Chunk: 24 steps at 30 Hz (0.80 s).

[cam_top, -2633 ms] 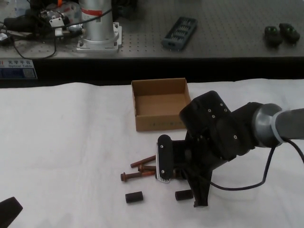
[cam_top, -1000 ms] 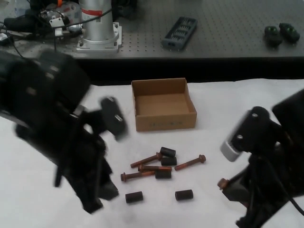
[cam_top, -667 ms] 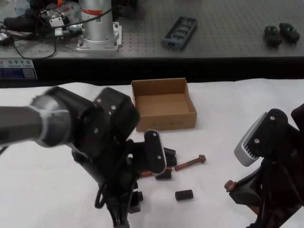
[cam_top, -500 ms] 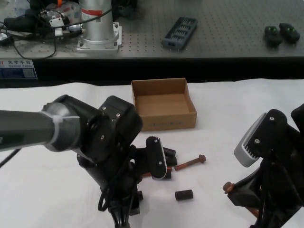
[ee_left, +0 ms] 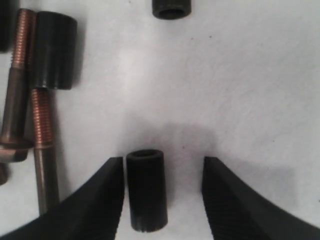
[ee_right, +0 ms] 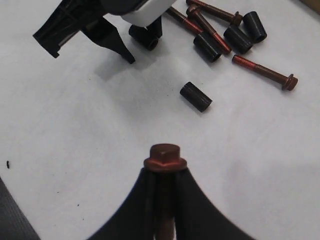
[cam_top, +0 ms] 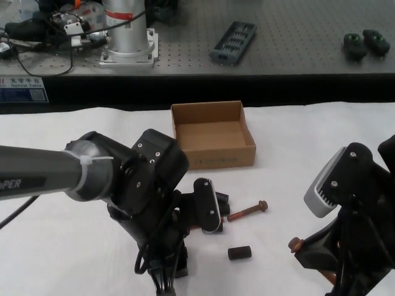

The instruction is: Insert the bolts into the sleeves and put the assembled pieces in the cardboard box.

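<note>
Left gripper (ee_left: 162, 167) swung in astride 1 sleeve (ee_left: 146, 192); right gripper (ee_right: 165, 175) holds bolt (ee_right: 165, 154).

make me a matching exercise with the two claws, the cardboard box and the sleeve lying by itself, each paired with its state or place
Things:
1. left claw
2. right claw
3. cardboard box
4. lone sleeve

States and places:
A. shut on a bolt
B. lying on the white cloth between the two arms
C. open around a second sleeve
D. at the far side of that cloth

Pairs: 1-C, 2-A, 3-D, 4-B
</note>
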Tool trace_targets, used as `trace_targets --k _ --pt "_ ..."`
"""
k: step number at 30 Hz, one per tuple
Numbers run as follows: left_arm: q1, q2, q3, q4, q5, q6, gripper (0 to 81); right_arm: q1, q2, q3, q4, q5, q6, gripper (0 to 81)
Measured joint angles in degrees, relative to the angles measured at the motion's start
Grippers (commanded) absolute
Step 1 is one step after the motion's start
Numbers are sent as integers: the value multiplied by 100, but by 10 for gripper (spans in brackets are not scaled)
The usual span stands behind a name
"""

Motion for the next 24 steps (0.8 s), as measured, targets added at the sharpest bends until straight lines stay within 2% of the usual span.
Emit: trace_targets --k 3,9,10,15,24 --pt "0 14 -23 0 18 0 304 0 0 0 0 0 0 19" --pt "0 26 -20 29 96 27 25 0 0 0 0 0 0 19" --pt "-6 26 -20 41 107 47 7 0 0 0 0 0 0 19" --pt "-6 26 -20 41 137 132 6 0 0 0 0 0 0 19" --pt "-68 26 -55 106 -262 117 6 0 0 0 0 0 0 19"
